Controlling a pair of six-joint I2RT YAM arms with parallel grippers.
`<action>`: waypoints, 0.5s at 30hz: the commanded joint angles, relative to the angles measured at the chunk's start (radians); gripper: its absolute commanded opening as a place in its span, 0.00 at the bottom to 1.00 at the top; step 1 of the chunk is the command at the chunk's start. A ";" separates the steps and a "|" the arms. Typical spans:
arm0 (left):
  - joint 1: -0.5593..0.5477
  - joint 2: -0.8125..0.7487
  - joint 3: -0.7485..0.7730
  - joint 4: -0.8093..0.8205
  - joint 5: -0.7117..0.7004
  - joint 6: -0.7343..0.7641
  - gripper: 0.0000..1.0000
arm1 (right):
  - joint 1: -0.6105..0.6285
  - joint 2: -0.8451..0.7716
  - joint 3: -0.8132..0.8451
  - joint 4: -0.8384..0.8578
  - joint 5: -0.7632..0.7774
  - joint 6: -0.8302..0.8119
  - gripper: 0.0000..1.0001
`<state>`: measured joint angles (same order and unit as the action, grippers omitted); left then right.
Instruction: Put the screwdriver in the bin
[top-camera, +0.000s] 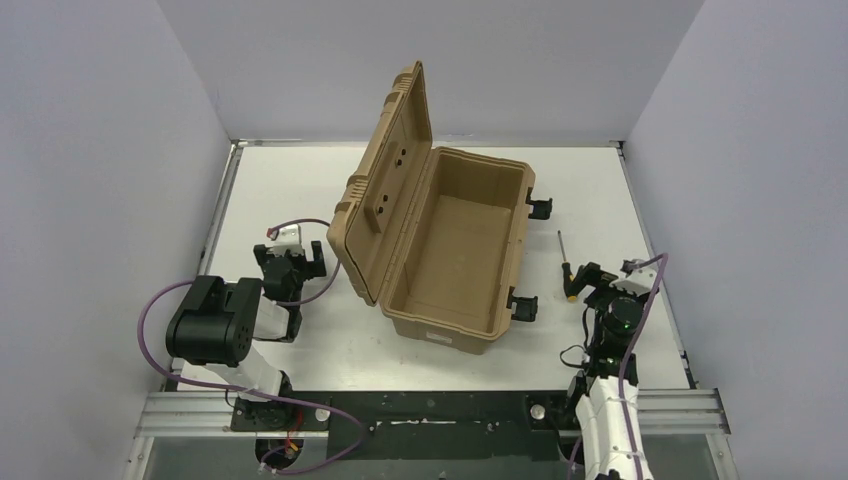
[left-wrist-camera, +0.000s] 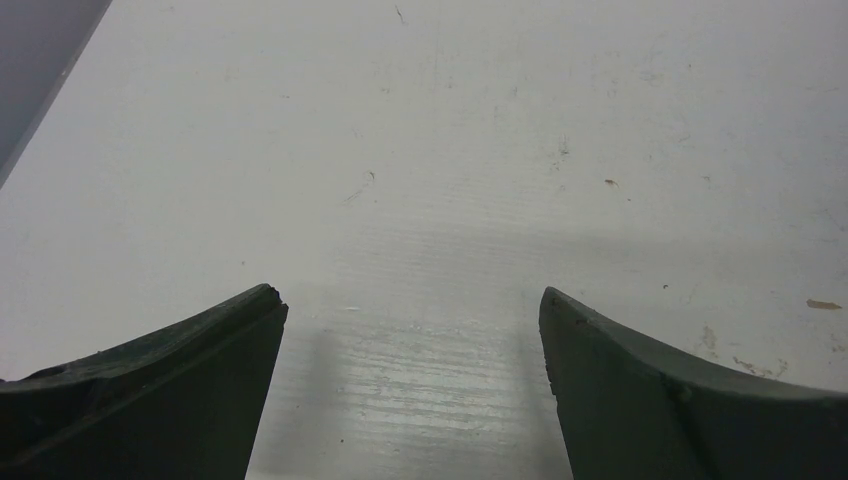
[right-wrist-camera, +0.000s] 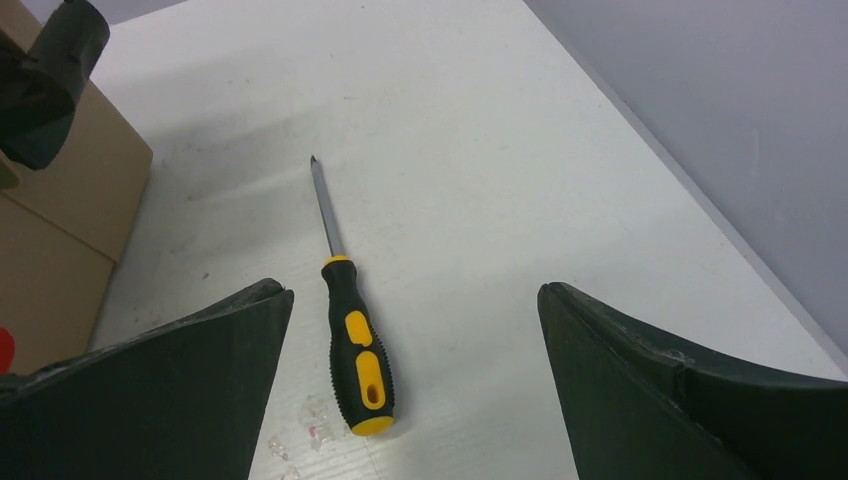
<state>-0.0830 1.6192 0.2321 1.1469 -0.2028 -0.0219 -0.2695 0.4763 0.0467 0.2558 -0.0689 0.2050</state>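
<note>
— While nothing is gripped yet, where does each thing sit, from the left?

— First, the left claw (top-camera: 290, 262) hangs low over the white counter (top-camera: 300, 190) with its fingers apart and nothing between them. Its wrist camera shows only scuffed counter. Mid-counter stands the tan bin (top-camera: 445, 332). Its ribbed lid (top-camera: 385, 180) is swung up on the left side, so the opening faces up. Two black latches (top-camera: 540, 208) hang off its right wall. Just right of them the screwdriver (top-camera: 565, 265) lies flat on the counter, shaft pointing away from the arms. Its black-and-yellow handle is nearest the right claw (top-camera: 587, 278).

— And that claw?

— It is spread wide and holds nothing. In its wrist view the screwdriver (right-wrist-camera: 340, 295) handle lies between the fingers, closer to the finger (right-wrist-camera: 190, 390) on the bin's side.

— Which step is this?

— I judge it poised to grasp, with the pickup not yet made. Next it needs to shift slightly to centre the handle, lower, and close across it. Then it must lift high enough to pass the bin's right rim and release over the opening.

— Anything in the way?

— The near latch (top-camera: 522, 305) juts out beside the likely path. The lid stands on the far side, so it is no obstacle. A grey enclosure wall (top-camera: 760, 200) runs close along the right.
</note>
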 joint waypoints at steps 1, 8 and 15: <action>0.008 -0.014 0.024 0.043 0.018 -0.009 0.97 | -0.002 0.078 0.164 0.039 0.044 0.070 1.00; 0.007 -0.008 0.023 0.061 0.019 -0.004 0.97 | -0.002 0.533 0.604 -0.400 -0.073 0.043 1.00; 0.006 -0.010 0.023 0.052 0.019 -0.007 0.97 | 0.026 0.943 0.902 -0.775 -0.082 0.002 0.93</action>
<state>-0.0830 1.6192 0.2321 1.1549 -0.1993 -0.0219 -0.2680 1.2907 0.8783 -0.2207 -0.1249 0.2394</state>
